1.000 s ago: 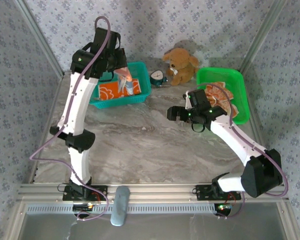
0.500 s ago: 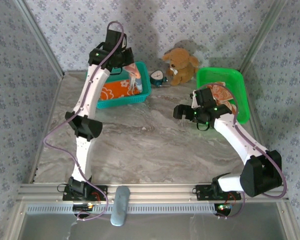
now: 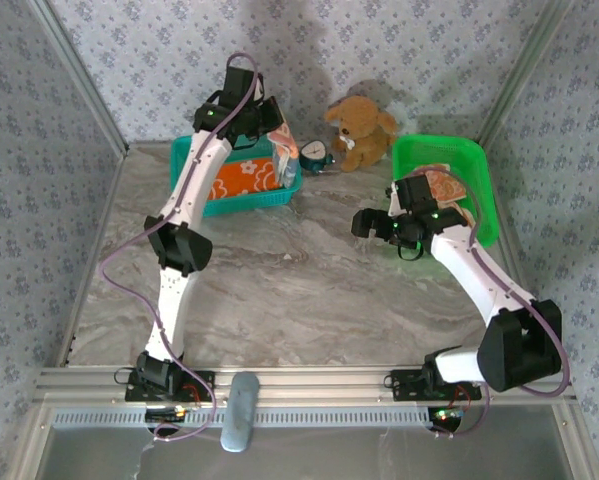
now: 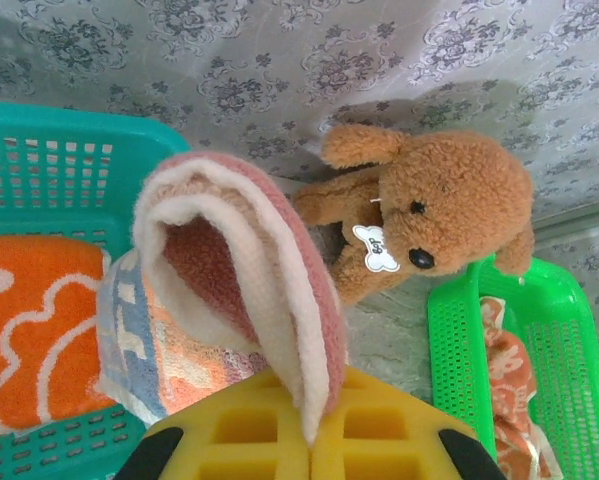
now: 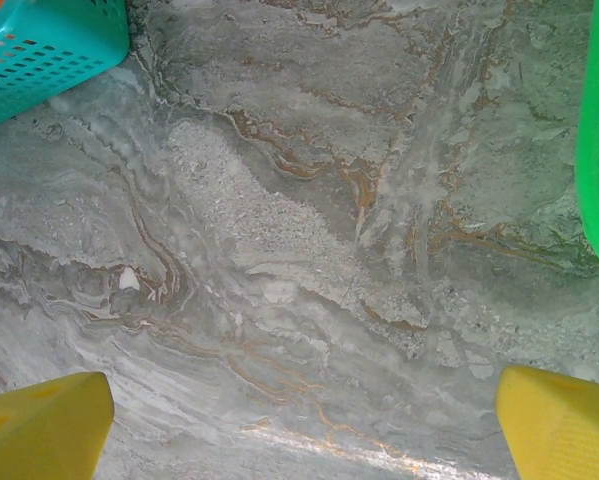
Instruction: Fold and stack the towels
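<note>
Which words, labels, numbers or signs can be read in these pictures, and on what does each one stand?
Nothing can be read for certain.
On the bone-shaped tag of the plush toy: a dark mark, too small to read.
On the blue-grey edge of the towel: white letter-like shapes, creased and cut off, not readable.

A brown plush dog [image 3: 361,125] sits between the teal basket [image 3: 254,198] and green basket [image 3: 439,147].

bench [image 3: 279,290]: grey marbled, beneath right claw [image 5: 299,415] | walls [image 3: 379,40]: grey floral paper, beyond left claw [image 4: 309,435] | corner posts [image 3: 79,75]: silvery
</note>
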Motion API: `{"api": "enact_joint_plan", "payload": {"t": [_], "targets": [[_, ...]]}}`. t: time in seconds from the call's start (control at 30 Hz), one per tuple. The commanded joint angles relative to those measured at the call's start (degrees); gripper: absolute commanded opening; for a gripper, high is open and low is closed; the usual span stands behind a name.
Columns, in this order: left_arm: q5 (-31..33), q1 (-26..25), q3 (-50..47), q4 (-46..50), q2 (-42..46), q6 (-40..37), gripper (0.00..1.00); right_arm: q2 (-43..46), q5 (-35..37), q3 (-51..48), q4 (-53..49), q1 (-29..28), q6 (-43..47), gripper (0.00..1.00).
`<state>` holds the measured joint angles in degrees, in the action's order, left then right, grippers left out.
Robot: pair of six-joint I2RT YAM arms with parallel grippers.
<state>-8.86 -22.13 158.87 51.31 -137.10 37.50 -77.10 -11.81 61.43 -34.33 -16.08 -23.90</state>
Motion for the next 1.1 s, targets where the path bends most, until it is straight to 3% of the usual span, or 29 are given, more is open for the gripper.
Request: {"api": "enact_joint_plan", "payload": {"t": [0.0, 0.3, 1.07], "targets": [[-1.7, 0.6, 2.7, -4.4, -0.4, 3.5, 0.0, -1.1, -1.3, 0.5, -0.4, 0.5, 1.1, 1.0], [-4.4, -0.4, 3.9, -6.3, 0.1, 7.3, 0.0, -1.8, -1.9, 0.1, -0.3, 0.5, 1.0, 1.0], [-3.8, 4.5, 3.2, 4.1, -1.6, -0.9, 0.0, -3.1, -1.5, -0.1, 2.6, -0.1, 0.7, 1.0]]}}
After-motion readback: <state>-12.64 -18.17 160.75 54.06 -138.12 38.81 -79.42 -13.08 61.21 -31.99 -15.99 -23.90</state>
